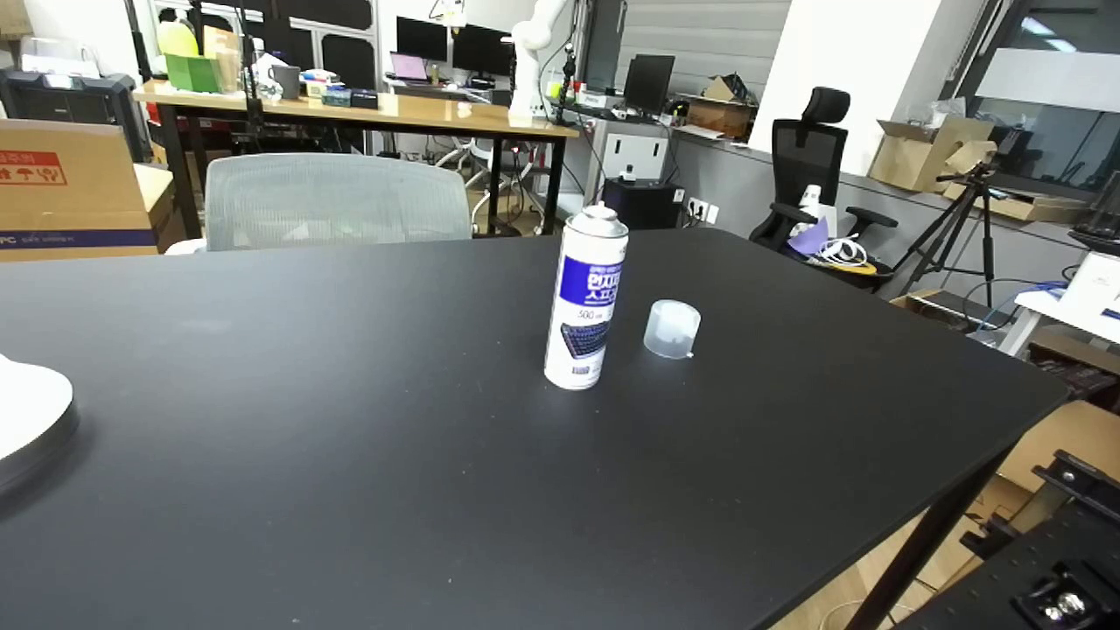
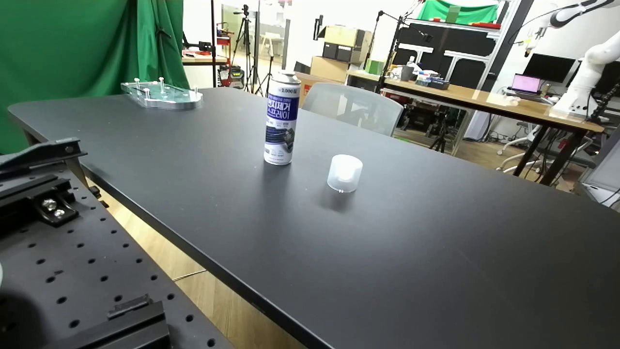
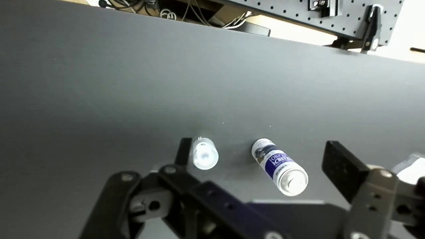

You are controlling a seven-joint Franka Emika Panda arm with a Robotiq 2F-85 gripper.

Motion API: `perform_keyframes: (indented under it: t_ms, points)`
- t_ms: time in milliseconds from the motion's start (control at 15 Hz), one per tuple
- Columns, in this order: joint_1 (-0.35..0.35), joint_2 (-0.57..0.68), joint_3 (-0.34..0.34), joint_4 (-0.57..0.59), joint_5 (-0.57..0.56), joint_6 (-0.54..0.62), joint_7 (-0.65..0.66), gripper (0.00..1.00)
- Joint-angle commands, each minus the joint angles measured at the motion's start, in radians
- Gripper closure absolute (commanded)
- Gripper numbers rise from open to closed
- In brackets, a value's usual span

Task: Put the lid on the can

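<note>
Two things stand on the black table [image 1: 350, 490] in an exterior view: the can [image 1: 582, 302], upright, its label partly turned away, and the lid [image 1: 672, 329], apart from it and nearer the table edge that runs between two visible corners. A white-topped object [image 1: 31, 407] is too cut off for me to name. Again in an exterior view, the lid sits farther than the can from the edge by the green curtain [image 2: 72, 58], where a clear plate [image 2: 162, 94] with pegs lies; which way the lid's hollow faces, I can't tell. In the wrist view a finger partly covers something pale [image 3: 411, 169]. The gripper [image 3: 262, 159], blurred, has its fingers [image 3: 342, 169] spread wide. The lid shows between them, just inside one fingertip, the can nearer midway; how far below, I can't judge.
</note>
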Motion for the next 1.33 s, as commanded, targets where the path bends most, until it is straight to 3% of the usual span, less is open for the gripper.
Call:
perform_keyframes:
  t_ms: [0,267,533,800,1267]
  points:
    - [-0.020,0.046,0.032,-0.060,-0.057,0.197,0.002,0.00]
    - [-0.020,0.135,0.050,-0.173,-0.140,0.512,-0.007,0.00]
    - [-0.012,0.232,0.076,-0.264,-0.155,0.682,-0.032,0.00]
    - [-0.011,0.330,0.093,-0.306,-0.118,0.753,-0.095,0.00]
    - [-0.027,0.371,0.111,-0.300,-0.114,0.770,-0.069,0.00]
